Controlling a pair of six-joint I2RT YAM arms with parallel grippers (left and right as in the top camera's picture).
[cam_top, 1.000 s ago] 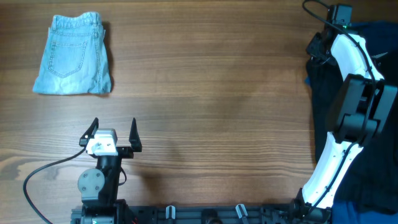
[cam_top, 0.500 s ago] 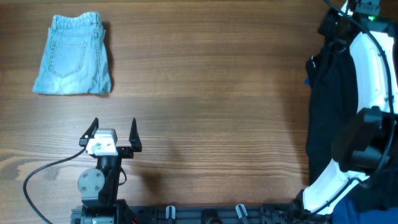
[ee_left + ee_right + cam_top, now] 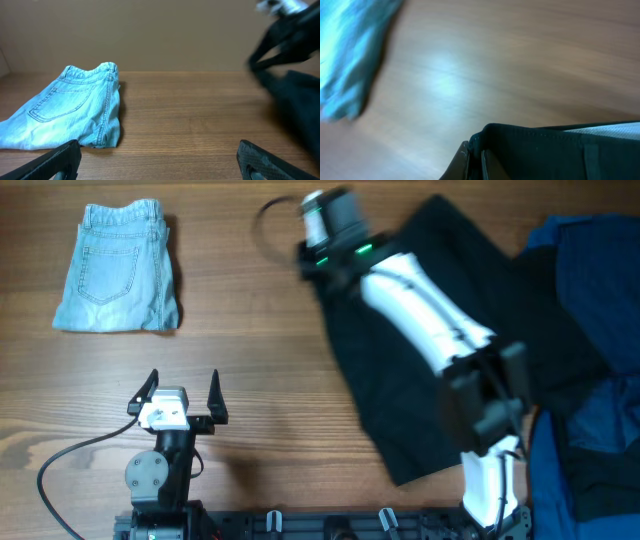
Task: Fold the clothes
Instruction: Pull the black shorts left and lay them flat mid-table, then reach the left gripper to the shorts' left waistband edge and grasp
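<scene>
A black garment (image 3: 400,370) lies spread over the table's right half. My right gripper (image 3: 318,268) is shut on its edge near the top middle. In the right wrist view the dark hem (image 3: 545,147) sits pinched between the jaws (image 3: 475,157). A folded pair of light blue denim shorts (image 3: 118,268) lies at the far left; it also shows in the left wrist view (image 3: 70,107). My left gripper (image 3: 182,392) is open and empty near the front left, its fingertips (image 3: 157,160) wide apart over bare wood.
A pile of blue clothes (image 3: 590,330) sits at the right edge of the table. The black garment shows at the right in the left wrist view (image 3: 292,85). A black cable (image 3: 70,465) runs from the left arm's base.
My right arm has swung from the far right corner to the top middle, dragging the black garment leftward across the table. The left arm has not moved.
</scene>
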